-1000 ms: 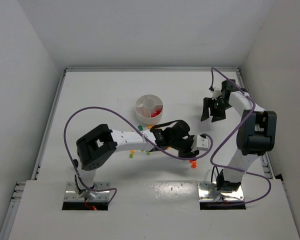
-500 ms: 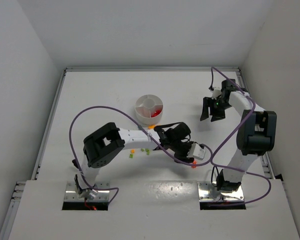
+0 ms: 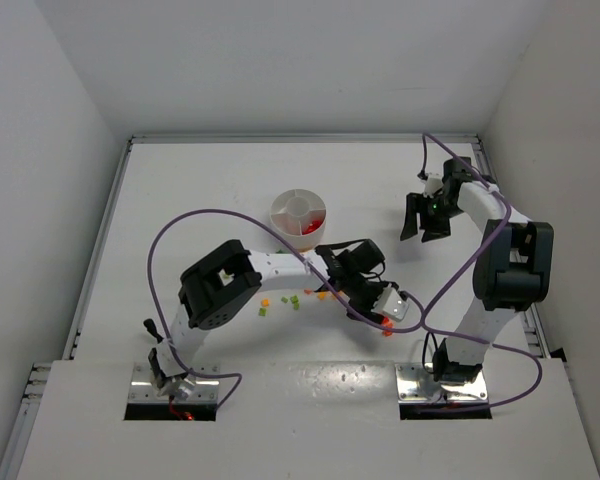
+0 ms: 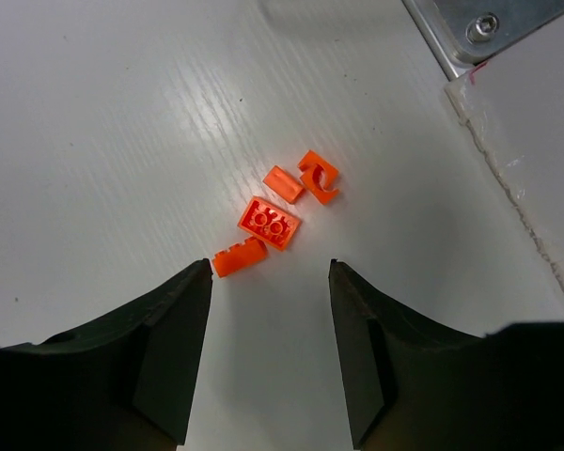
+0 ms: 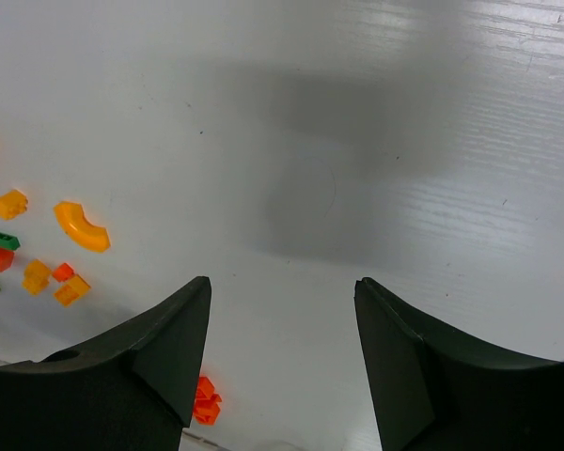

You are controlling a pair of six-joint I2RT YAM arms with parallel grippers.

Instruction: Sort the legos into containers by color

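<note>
The white table sat boxed in by plain pale walls. The left arm reached low across it toward the right. The left gripper was spread wide, with four orange legos lying just ahead of its fingertips. The right gripper hung open at the far right, well apart from the dish.

Metal bracket cut off at top edge; dish contents indistinct

Bright, even overhead light; soft shadows and mild glare streak the white table.
</note>
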